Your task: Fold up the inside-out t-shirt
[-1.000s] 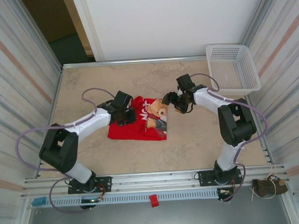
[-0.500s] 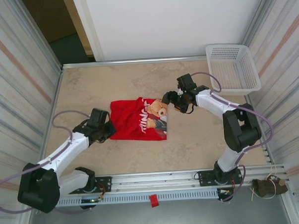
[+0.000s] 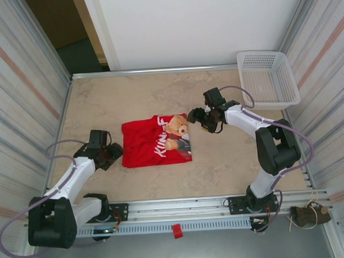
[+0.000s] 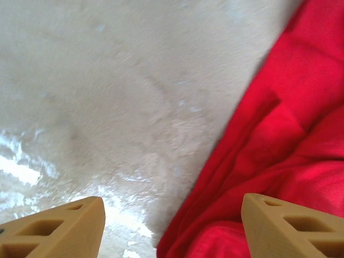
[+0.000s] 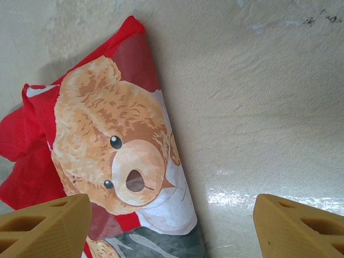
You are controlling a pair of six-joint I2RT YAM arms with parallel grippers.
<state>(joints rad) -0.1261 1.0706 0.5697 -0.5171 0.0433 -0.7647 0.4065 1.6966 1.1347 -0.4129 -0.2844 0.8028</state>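
Right now the t-shirt [image 3: 155, 142] lies flat near the middle of the counter [image 3: 230, 160] as a rough rectangle, its long axis running left to right in front of the arms. A bear print [image 5: 123, 161] faces up on its right-hand part, and the left part is plain red. The left claw [image 3: 110, 155] sits just beside the shirt's left short edge, so the cloth lies directly to its right. Its wrist view shows both fingers spread wide, with bare counter and the wrinkled red edge between them and nothing gripped. The right claw [image 3: 198, 117] hangs just off the far right corner, by the bear's head, also spread wide and empty. Both arms are about equally close, each to its own end. A further fold would probably carry one short end over the other along the long axis. The left claw seems better lined up for that, since it faces its edge, though at a slant, while the right one meets only a corner.
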